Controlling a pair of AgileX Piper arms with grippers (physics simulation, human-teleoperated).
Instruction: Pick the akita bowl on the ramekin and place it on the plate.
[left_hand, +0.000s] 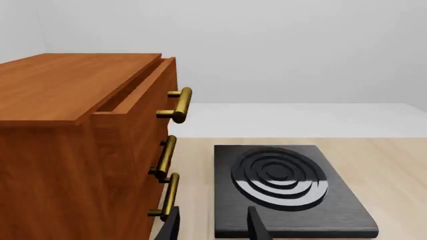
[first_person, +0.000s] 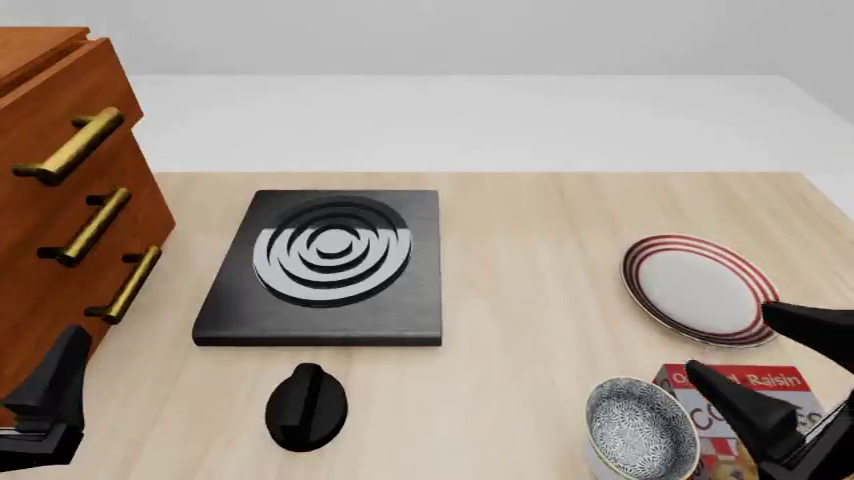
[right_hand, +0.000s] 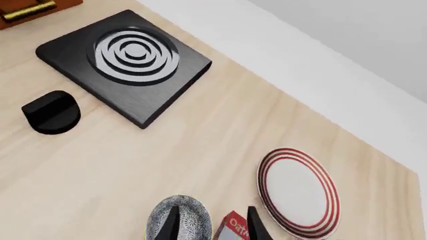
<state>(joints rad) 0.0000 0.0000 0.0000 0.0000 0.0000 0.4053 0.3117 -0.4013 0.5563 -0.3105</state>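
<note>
The akita bowl (first_person: 643, 430) was recorded near the table's front edge, beside a red box (first_person: 727, 420), apart from the plate (first_person: 697, 289). Right gripper (first_person: 767, 365): spread open, empty. Left gripper (left_hand: 213, 225): parted, empty.

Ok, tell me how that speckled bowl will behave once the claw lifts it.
The akita bowl looks rigid, probably ceramic, so it should keep its shape but could chip if dropped. Its rounded, smooth-looking wall may slip between the right claw fingers. It seems to sit raised above the table, so a sideways nudge might tip it off.
</note>
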